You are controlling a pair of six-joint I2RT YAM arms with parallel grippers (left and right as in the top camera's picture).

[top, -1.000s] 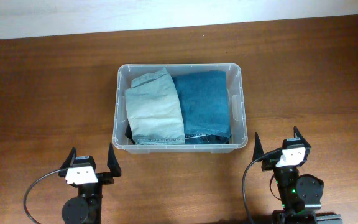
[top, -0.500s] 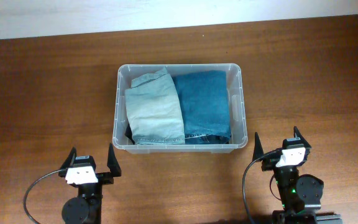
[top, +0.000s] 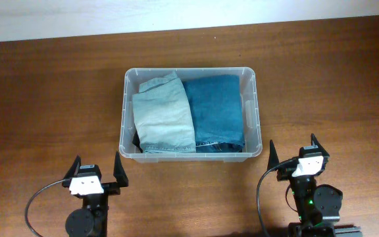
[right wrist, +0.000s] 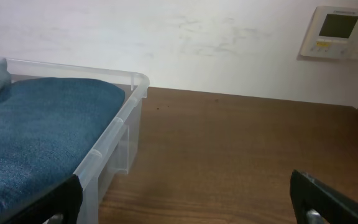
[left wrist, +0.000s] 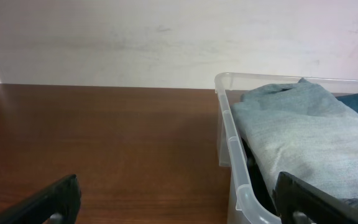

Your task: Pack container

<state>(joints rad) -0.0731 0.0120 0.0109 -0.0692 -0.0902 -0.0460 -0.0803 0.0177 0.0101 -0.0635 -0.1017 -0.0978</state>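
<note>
left end effector (top: 97,160) and right end effector (top: 293,146): wide open, empty. container (top: 189,70): likely stiff, slick plastic; grip the rim.

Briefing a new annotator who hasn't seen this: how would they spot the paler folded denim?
A clear container sits mid-way on the wooden table, holding two folded denim pieces side by side. The paler piece lies in its left half: washed-out light blue, unlike its deep blue neighbour.
</note>
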